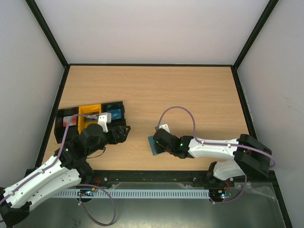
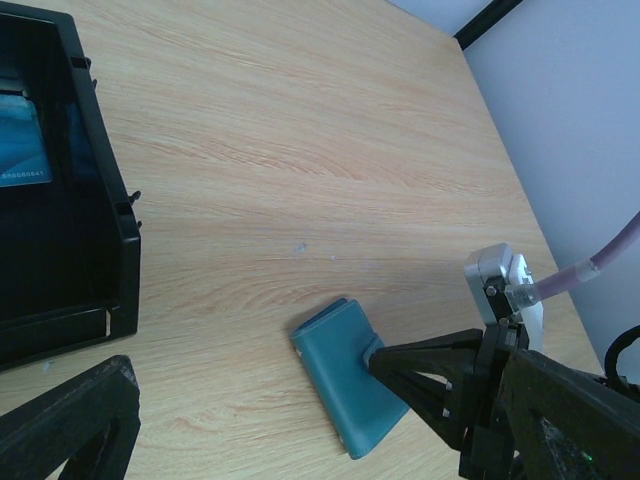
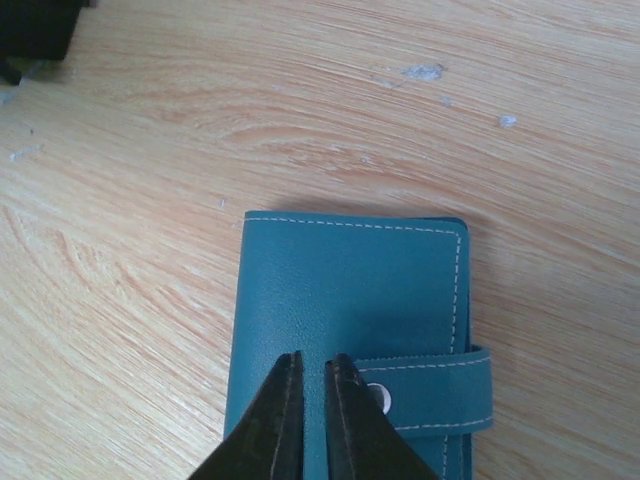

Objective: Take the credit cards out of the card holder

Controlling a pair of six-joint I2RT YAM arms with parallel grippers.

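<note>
Find card holder (image 3: 345, 300) flat on table (image 1: 190, 95) near front edge, strap (image 3: 440, 385) snapped | read right gripper (image 3: 312, 400) closed, tips over cover beside strap | read left gripper (image 1: 121, 133) spread wide, empty | judge light, soft, smooth: pinch strap's free end.

The desk (image 1: 156, 90) is a pale wood-grain top that stretches away beyond the card holder (image 2: 335, 380) to the far wall. The card holder lies flat on the wood, closed. It is teal with pale stitching along its edges, and a strap over the middle of one long side is fastened by a small metal stud (image 3: 381, 398). To the left of the card holder, well apart from it, a group of box-shaped trays (image 2: 103, 170) sits on the desk, black with one yellow compartment (image 1: 88, 111) among them. A few pale specks (image 3: 425, 72) dot the wood just beyond the card holder.
</note>
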